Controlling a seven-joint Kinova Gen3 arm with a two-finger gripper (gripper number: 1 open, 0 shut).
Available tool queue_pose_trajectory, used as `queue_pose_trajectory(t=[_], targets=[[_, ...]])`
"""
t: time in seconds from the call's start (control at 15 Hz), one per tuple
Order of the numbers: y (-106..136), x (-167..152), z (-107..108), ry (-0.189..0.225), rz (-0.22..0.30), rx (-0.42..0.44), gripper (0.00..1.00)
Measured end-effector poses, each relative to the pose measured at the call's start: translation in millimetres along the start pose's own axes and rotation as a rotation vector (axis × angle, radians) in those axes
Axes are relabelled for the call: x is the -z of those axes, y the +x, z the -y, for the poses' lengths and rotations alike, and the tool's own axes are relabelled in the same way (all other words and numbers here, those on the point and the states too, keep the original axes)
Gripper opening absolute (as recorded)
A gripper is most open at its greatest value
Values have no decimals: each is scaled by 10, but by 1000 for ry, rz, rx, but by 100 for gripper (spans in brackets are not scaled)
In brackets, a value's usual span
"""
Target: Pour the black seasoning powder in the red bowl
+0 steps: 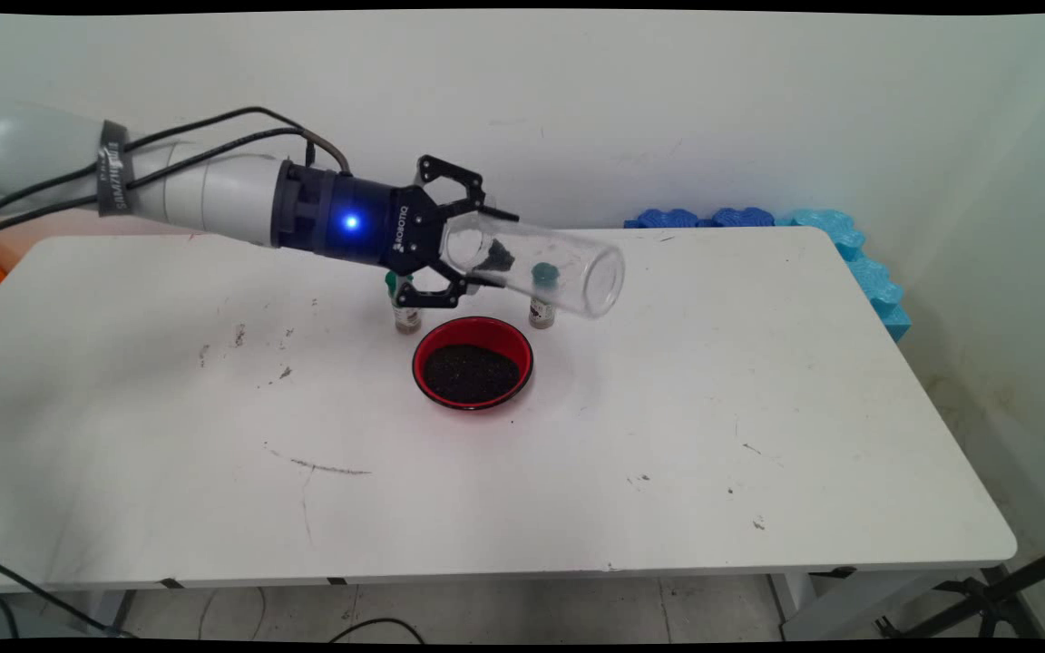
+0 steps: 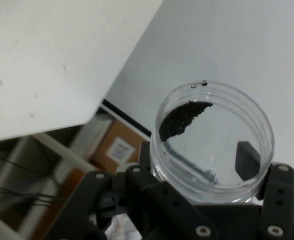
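My gripper [image 1: 479,247] is shut on a clear plastic jar [image 1: 536,266], held on its side above the table with its mouth pointing right and slightly down. A small clump of dark grains clings inside the jar near its base. In the hand view the jar [image 2: 214,137] sits between my fingers [image 2: 248,157], with the dark grains [image 2: 182,119] stuck to its inner wall. Just below and in front of the jar, a red bowl [image 1: 473,363] on the table holds a layer of the same dark grains.
Two small bottles with green caps stand behind the bowl, one at its left [image 1: 406,308] and one at its right [image 1: 542,297]. Blue foam pieces [image 1: 835,240] lie along the table's far right corner. The white table [image 1: 758,435] is scuffed.
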Motion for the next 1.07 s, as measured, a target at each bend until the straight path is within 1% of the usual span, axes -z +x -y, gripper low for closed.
queue_pose_trajectory(t=[0.2,0.27,0.73,0.8,0.93,1.07], targets=[[-3,36,-52,49,7,-174,0],[-5,41,-67,58,9,-207,0],[-71,55,-258,140,34,-576,0],[-82,55,-288,150,36,-622,0],[-97,51,-336,162,37,-686,0],[-123,39,-402,182,42,-778,0]])
